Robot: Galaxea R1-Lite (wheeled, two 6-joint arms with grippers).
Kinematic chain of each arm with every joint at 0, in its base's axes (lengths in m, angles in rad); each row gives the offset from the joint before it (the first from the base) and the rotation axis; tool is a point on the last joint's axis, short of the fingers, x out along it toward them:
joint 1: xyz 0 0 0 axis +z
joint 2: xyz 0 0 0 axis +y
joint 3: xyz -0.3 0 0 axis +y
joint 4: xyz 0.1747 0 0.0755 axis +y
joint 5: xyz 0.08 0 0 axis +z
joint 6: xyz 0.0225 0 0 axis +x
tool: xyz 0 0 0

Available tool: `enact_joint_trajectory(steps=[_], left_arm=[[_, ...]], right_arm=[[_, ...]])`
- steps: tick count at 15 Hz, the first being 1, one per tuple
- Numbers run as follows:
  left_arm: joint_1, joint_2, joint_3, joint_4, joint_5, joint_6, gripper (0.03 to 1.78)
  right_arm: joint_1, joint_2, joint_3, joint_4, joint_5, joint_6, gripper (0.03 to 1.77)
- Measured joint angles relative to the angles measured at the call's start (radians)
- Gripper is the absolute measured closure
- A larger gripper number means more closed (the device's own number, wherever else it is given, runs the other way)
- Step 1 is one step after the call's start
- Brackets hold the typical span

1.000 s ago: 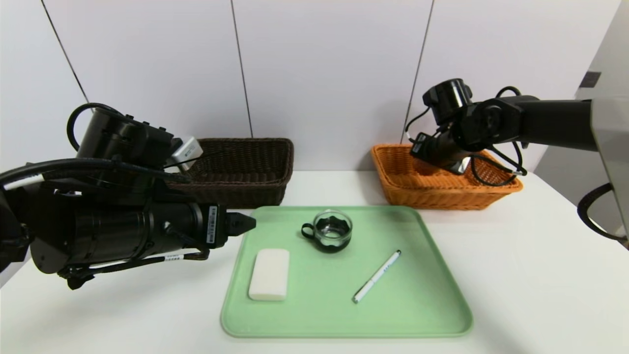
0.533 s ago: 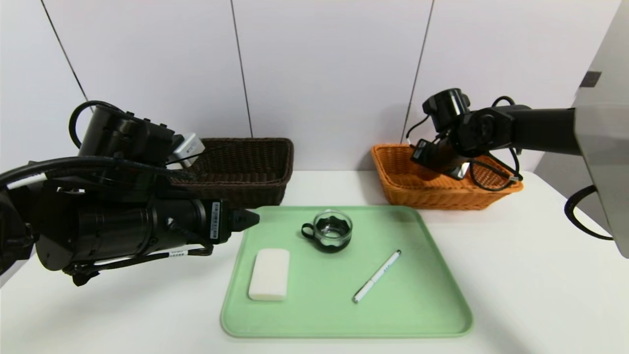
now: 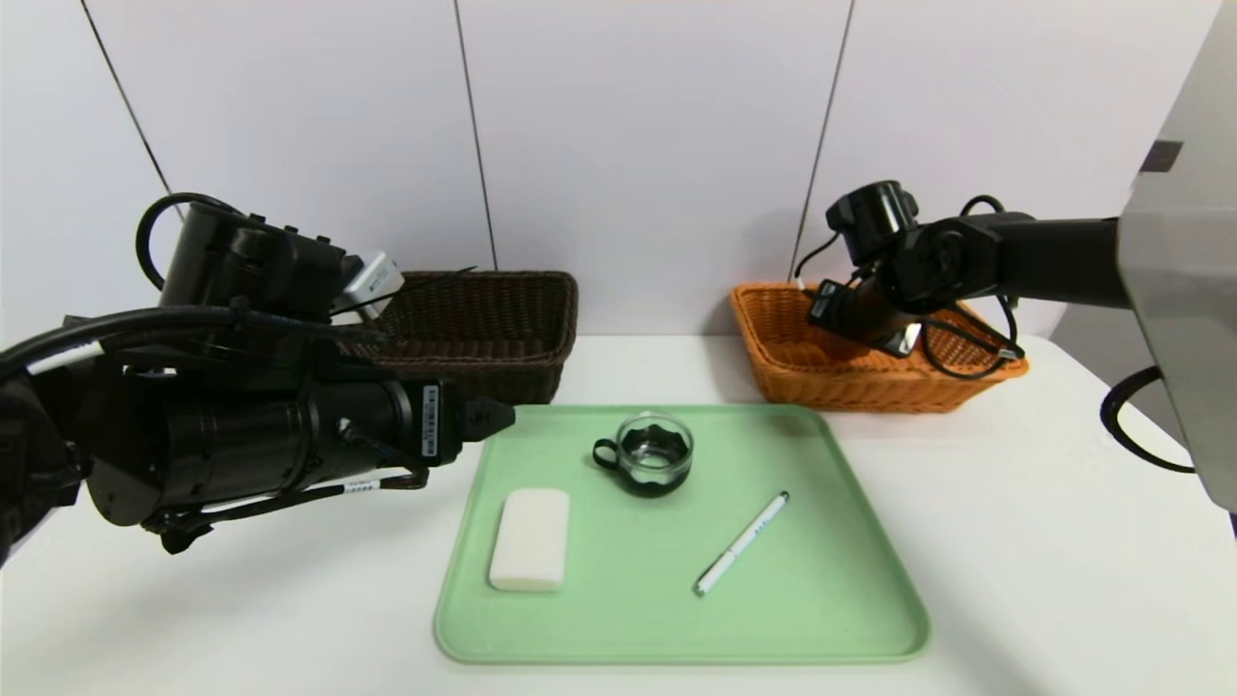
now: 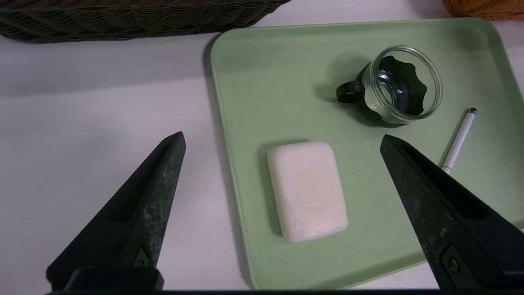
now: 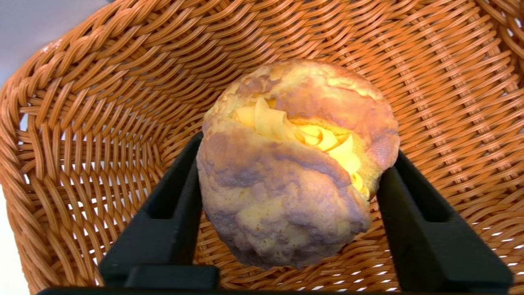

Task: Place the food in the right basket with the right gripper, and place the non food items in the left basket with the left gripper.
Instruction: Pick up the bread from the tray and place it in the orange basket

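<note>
We count 2 baskets: 1 dark brown basket (image 3: 478, 333) and 1 orange basket (image 3: 802, 362). We count 1 green tray (image 3: 850, 619). On the tray we count 3 items: 1 white block (image 3: 529, 539), 1 glass cup (image 3: 653, 453), 1 white pen (image 3: 741, 544). We count 1 bun (image 5: 294, 164), inside the orange basket.

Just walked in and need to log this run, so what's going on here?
The robot is sorting a tray's items into two baskets. Its right hand is down inside the orange basket with the bun between its fingers; whether the grip has let go is not clear. The left hand hovers open over the green tray, above the white block. The glass cup and pen lie on the tray. The dark basket holds none of them yet.
</note>
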Motion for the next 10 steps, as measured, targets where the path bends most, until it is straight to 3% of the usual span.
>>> enact_joint_trajectory(steps=[3, 10], left_arm=[[0.0, 0.014, 0.005, -0.046, 0.044, 0.004, 0.12], [0.0, 0.017, 0.002, -0.06, 0.039, 0.007, 0.12]], right_arm=[[-0.001, 0.003, 0.0, 0.006, -0.013, -0.001, 0.39], [-0.011, -0.021, 0.0, 0.001, -0.001, 0.001, 0.21]])
